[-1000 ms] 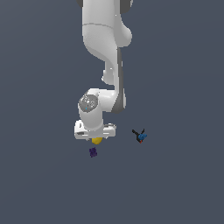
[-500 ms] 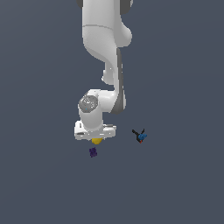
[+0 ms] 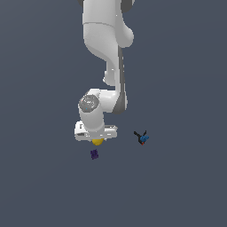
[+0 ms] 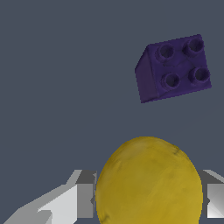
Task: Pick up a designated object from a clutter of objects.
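The gripper (image 3: 97, 141) hangs straight down from the white arm (image 3: 106, 44), and the yellow ball (image 4: 148, 181) sits between its two fingers (image 4: 74, 194), which press against it on either side, so the jaws are closed just to the ball's width. In the exterior view only the ball's lower part shows beneath the hand. The dark purple cube (image 4: 173, 68), studs facing up, lies on the grey floor (image 3: 177, 186) near the ball but apart from it. The blue-black-red spiky piece (image 3: 142, 138) lies well off toward the exterior view's right.
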Controlling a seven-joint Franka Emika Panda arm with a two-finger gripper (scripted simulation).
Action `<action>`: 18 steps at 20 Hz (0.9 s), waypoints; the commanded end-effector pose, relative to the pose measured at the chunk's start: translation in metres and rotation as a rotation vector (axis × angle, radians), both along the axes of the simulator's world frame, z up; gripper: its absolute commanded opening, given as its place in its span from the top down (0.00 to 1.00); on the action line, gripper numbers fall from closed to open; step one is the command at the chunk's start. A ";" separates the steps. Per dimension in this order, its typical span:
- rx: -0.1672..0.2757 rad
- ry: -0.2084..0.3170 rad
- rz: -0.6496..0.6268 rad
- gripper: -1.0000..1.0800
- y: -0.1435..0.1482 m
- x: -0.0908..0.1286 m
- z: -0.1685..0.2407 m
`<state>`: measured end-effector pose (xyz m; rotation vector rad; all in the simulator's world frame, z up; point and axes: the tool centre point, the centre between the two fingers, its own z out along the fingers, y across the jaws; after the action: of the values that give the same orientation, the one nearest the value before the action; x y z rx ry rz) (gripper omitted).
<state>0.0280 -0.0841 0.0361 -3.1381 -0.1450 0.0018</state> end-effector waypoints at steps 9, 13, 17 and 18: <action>0.000 -0.002 0.000 1.00 -0.014 -0.010 0.056; 0.000 -0.002 0.000 1.00 -0.023 -0.017 0.093; 0.001 -0.002 -0.001 1.00 -0.034 -0.025 0.137; 0.001 -0.002 -0.001 1.00 -0.037 -0.027 0.149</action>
<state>0.0039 -0.1168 0.1669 -3.1373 -0.1443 0.0010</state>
